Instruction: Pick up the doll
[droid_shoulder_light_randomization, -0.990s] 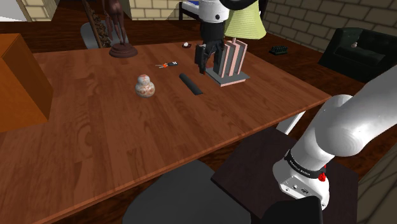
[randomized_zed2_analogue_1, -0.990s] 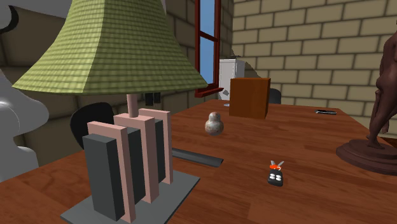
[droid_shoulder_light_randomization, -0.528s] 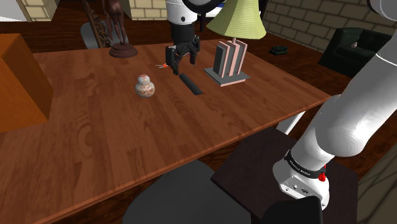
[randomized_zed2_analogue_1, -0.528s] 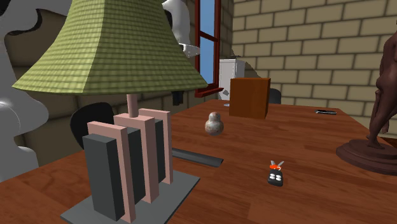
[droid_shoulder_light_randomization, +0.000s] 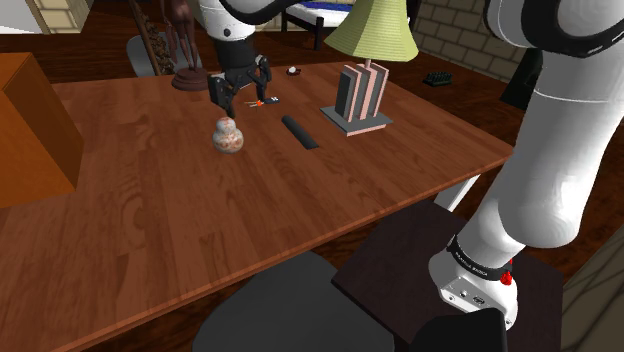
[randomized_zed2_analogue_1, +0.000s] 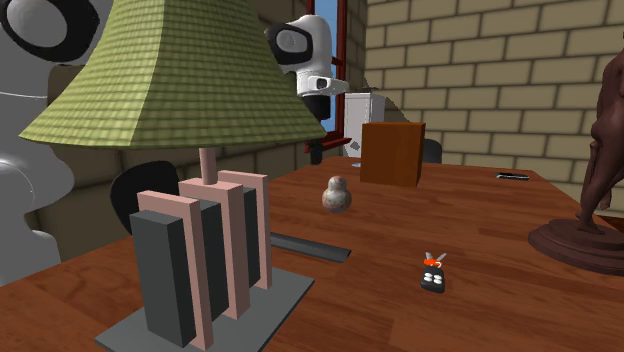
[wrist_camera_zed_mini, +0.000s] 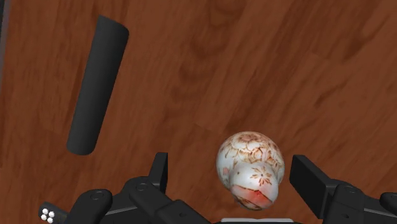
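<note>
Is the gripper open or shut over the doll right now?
Open. In the wrist view the two black fingers of the gripper stand well apart, with the doll between them, not clasped.

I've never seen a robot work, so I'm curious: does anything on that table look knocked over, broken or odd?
Nothing stands out. The doll stands upright on the table below the open claw. The lamp and the dark statue stand upright, and the black bar lies flat nearby.
</note>
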